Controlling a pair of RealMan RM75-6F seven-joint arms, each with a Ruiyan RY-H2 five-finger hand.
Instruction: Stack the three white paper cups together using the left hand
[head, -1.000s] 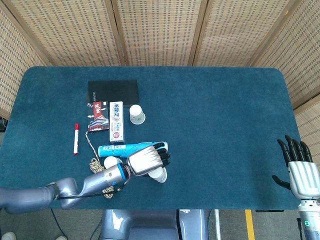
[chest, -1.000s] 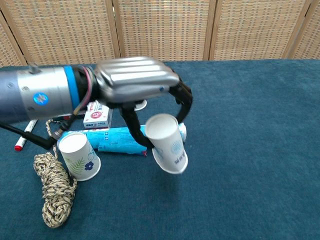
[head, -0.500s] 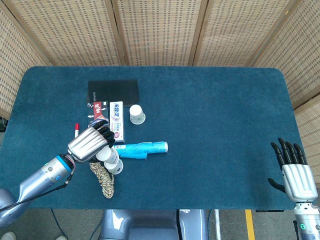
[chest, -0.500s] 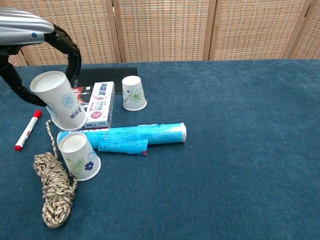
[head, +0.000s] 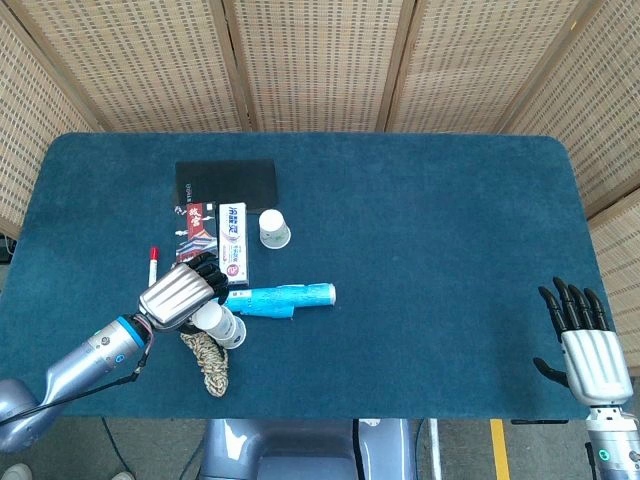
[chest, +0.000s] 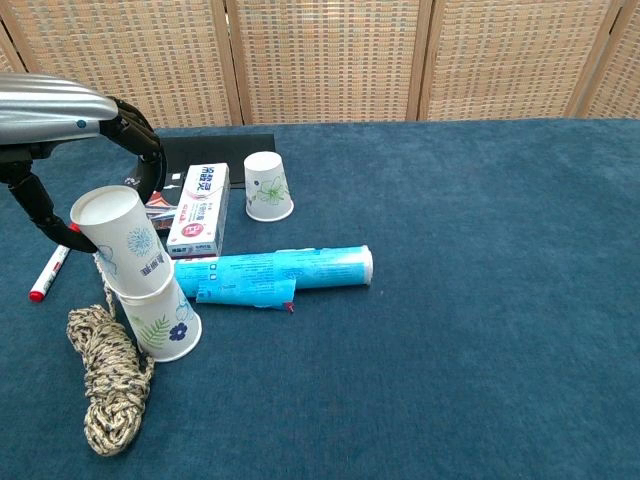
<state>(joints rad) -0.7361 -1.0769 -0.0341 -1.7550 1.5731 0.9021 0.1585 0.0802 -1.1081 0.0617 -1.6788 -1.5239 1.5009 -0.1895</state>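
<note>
My left hand (head: 180, 292) (chest: 70, 125) grips an upside-down white paper cup (chest: 120, 240) (head: 209, 317), tilted a little. That cup sits partly over a second upside-down cup (chest: 165, 325) (head: 233, 333) standing on the table near the front left. The third cup (chest: 268, 187) (head: 274, 229) stands alone, also base up, further back beside the white box. My right hand (head: 580, 335) hovers at the table's front right corner, fingers spread, holding nothing.
A blue tube (chest: 270, 272) lies just right of the stacked cups. A coil of rope (chest: 105, 385) lies in front of them. A red marker (chest: 48, 272), a white box (chest: 195, 210), a red packet (head: 195, 232) and a black book (head: 225, 182) lie at the left.
My left hand carried the cup from the middle front over to the left and has lowered it onto the cup beside the rope. The right hand drifted slightly toward the front.
</note>
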